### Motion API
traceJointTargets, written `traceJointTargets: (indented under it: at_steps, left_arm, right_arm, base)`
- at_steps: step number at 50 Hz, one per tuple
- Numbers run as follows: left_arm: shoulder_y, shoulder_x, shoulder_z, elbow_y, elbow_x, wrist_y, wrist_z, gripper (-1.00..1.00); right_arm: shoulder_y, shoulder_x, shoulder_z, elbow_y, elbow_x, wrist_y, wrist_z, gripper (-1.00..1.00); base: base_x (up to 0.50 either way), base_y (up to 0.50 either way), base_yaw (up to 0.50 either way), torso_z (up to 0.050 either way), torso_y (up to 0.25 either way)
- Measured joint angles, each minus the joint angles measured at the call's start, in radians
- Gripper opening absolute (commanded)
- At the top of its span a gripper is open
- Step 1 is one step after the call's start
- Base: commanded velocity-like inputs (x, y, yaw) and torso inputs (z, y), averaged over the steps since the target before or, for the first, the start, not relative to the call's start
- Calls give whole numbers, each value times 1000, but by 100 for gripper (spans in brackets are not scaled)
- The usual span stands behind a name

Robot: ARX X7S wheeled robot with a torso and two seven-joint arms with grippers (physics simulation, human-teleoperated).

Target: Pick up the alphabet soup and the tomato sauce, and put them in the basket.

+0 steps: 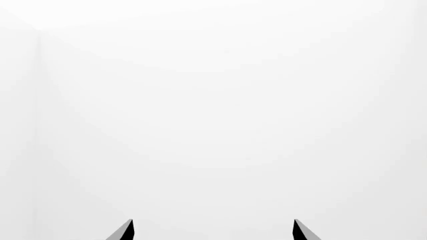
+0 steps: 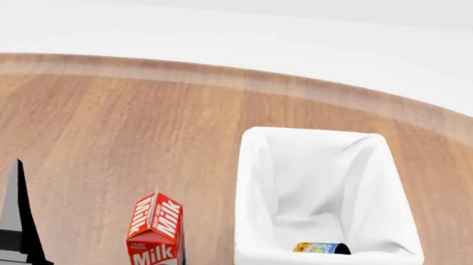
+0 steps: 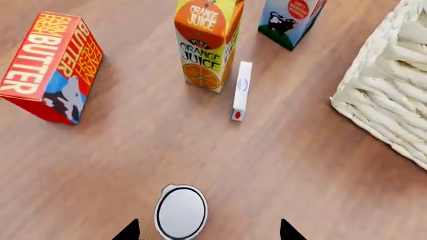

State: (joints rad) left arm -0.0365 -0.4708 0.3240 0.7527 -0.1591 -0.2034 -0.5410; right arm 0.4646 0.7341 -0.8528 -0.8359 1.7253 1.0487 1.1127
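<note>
The alphabet soup (image 2: 322, 248), a blue-labelled can, lies on its side inside the basket (image 2: 254, 190), on the white lining at the near end. In the right wrist view a small can with a pale silvery top (image 3: 181, 211) stands upright on the wooden table. I see it from above, so its label is hidden and no red-and-green tomato sauce label shows anywhere. My right gripper (image 3: 208, 232) is open above this can, a fingertip on each side, the can nearer one tip. My left gripper (image 1: 213, 231) is open and empty, facing blank white. One of its fingers (image 2: 15, 217) shows in the head view.
A milk carton (image 2: 157, 236) stands just left of the basket. In the right wrist view I see a butter box (image 3: 53, 67), an orange juice carton (image 3: 207, 42), a milk carton (image 3: 291, 20), a small white box lying flat (image 3: 241, 90) and the basket's wicker wall (image 3: 390, 100).
</note>
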Motion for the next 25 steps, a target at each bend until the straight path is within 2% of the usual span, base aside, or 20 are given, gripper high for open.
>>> traceJointTargets:
  at_steps: [25]
  left_arm:
    - [8,-5,-2,-12,-3,20,-3,100]
  right_arm:
    - [-32,-76,-95,31,-218,52,-95,100]
  base:
    - [0,0,0,0,0]
